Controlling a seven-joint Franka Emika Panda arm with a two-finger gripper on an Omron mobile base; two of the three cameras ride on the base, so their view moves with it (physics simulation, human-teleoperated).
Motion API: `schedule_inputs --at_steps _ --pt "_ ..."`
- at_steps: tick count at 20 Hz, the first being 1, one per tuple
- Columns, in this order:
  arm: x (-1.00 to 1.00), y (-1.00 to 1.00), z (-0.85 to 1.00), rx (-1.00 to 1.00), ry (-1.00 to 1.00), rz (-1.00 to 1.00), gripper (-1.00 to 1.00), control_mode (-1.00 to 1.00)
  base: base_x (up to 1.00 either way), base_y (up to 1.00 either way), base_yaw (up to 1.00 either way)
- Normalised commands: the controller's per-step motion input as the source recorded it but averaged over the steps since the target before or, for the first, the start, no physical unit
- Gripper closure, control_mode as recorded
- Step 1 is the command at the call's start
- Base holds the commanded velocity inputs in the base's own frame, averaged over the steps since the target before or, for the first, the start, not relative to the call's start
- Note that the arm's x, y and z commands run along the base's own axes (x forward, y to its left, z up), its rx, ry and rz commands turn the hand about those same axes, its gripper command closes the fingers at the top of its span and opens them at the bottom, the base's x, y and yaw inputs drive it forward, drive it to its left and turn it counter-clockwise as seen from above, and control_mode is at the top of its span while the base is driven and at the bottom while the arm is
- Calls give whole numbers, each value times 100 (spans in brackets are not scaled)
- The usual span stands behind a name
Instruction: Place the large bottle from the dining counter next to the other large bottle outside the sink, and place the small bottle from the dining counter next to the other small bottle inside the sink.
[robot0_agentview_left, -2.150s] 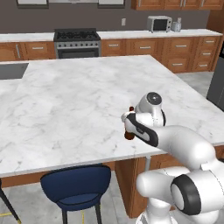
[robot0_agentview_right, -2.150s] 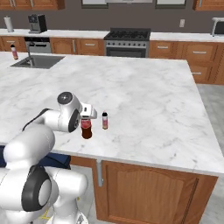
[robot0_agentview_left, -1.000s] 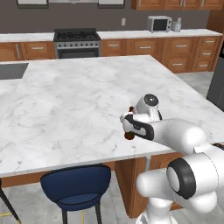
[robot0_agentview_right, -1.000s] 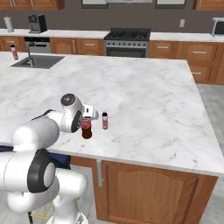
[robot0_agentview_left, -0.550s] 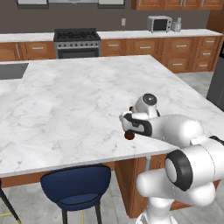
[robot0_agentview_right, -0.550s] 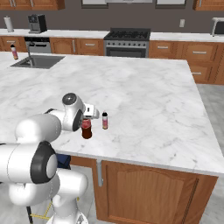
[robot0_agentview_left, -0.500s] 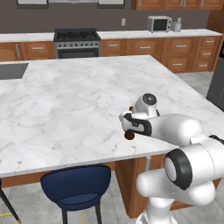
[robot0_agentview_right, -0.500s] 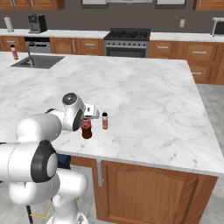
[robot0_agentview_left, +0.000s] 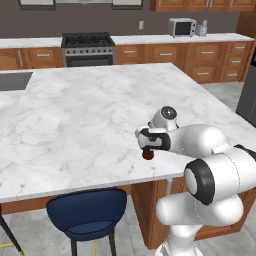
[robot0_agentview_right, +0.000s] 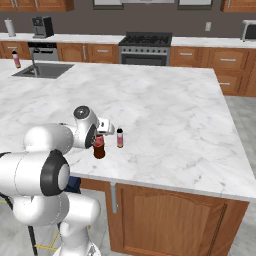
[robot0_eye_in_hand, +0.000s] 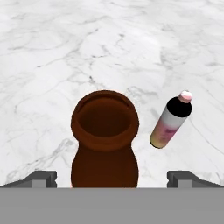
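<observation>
Both claw (robot0_eye_in_hand: 112, 177) jaws wide around large bottle (robot0_eye_in_hand: 105, 140)

Glossy white rounded arm segments (robot0_agentview_left: 200, 142) with dark grey joint caps and black seam rings; the claw (robot0_eye_in_hand: 112, 177) has small dark grey fingertips

Even, bright rendered light, soft shadows, no glare, slightly coarse.

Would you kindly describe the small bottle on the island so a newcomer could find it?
On the white grey-veined marble island counter, look near the front edge beside the robot's gripper. The short pale bottle with a reddish band stands beside the taller dark-brown glass bottle, about half its height.
</observation>
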Motion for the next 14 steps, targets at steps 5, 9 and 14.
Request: schedule_inputs --at_steps 5,9,14 --pt "12 0 -6 0 0 0 -100 -100 0 0 0" --pt "10 0 -6 0 0 0 -100 -100 0 0 0" --pt "15 0 -8 0 0 0 100 -100 0 0 0"
